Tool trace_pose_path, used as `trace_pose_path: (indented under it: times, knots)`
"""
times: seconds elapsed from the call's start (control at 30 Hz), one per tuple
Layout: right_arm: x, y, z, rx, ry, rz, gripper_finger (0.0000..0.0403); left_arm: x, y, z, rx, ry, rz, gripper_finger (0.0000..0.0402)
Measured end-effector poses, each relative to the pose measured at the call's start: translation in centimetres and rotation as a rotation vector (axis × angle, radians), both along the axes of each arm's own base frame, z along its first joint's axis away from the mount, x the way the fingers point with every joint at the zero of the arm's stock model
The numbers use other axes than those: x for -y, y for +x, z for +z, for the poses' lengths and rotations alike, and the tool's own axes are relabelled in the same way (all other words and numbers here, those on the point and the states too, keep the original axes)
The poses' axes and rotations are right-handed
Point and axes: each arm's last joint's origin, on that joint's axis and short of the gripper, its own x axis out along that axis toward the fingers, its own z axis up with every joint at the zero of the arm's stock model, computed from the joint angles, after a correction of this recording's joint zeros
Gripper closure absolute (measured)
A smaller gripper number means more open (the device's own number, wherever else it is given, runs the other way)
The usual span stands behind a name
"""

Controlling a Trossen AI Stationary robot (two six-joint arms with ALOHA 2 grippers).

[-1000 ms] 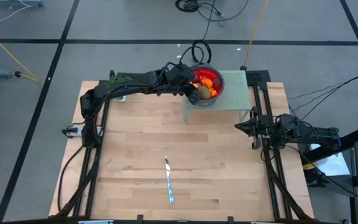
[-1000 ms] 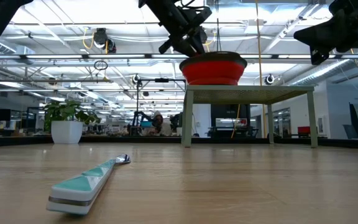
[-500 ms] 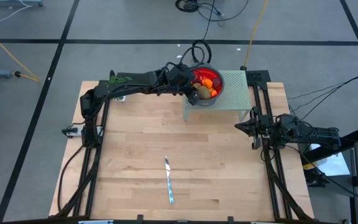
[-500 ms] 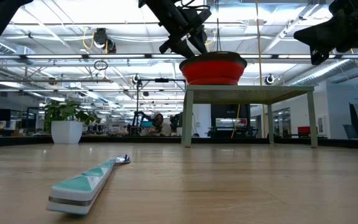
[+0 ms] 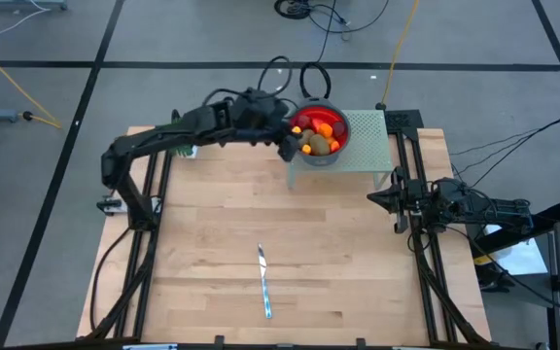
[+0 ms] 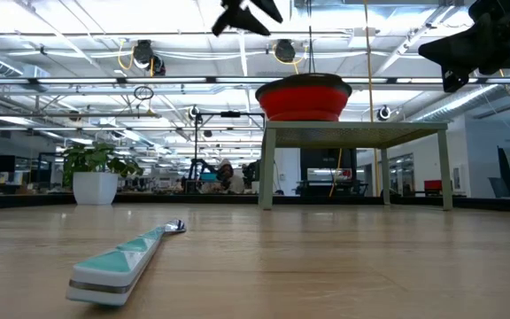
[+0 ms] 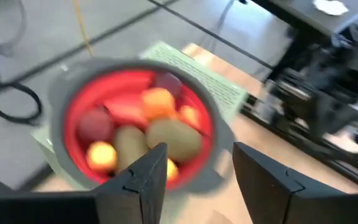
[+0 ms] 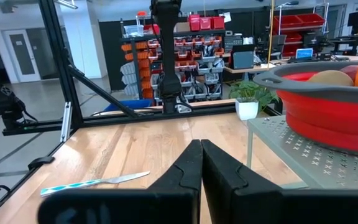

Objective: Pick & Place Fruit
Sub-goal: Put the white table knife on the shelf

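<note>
A red bowl [image 5: 317, 133] with a grey rim stands on a small pale-green perforated stand [image 5: 366, 131] at the table's far side. The fruit lies in the bowl: olive-brown ovals [image 7: 173, 138], orange pieces [image 7: 159, 102] and dark red balls [image 7: 95, 123]. My left gripper [image 7: 194, 162] hovers open and empty, high above the bowl's near-left rim [image 5: 287, 146]. In the low view it shows at the top [image 6: 246, 11], well above the bowl [image 6: 304, 96]. My right gripper [image 8: 201, 146] waits shut at the table's right edge [image 5: 372, 197].
A slim knife with a teal-patterned handle [image 5: 263, 282] lies on the wood in the near middle of the table. A green plant in a white pot [image 6: 96, 173] stands at the far left. Bare wood lies between the knife and the stand.
My left gripper has risen from just over the bowl's near-left rim and drawn back toward the table's left, most of it in the last half second. The fruit stays in the bowl.
</note>
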Motion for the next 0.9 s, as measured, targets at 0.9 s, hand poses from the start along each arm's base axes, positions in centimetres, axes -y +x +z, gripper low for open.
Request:
trace_pose_path:
  times: [0.9]
  knots:
    - [0.0, 0.0, 0.0, -0.002, -0.027, -0.002, 0.0403, 17.5, -3.3, -7.0, -0.450, -0.517, 0.068, 0.0225]
